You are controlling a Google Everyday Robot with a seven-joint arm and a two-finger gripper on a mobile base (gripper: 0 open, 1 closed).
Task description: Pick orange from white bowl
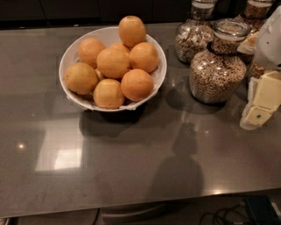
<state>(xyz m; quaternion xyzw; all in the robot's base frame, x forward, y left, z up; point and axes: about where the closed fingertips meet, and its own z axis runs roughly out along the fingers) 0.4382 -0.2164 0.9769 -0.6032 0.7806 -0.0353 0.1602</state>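
Note:
A wide white bowl sits on the grey counter at the upper left of the camera view. It is piled with several oranges; one orange sits on top at the back, another orange lies at the front right. My gripper is at the right edge of the view, cream-coloured, pointing down, well to the right of the bowl and beside the jars. It holds nothing that I can see.
Glass jars of grain stand at the back right: a big one between bowl and gripper, another behind it, and a third at the far right. The counter's front edge runs along the bottom.

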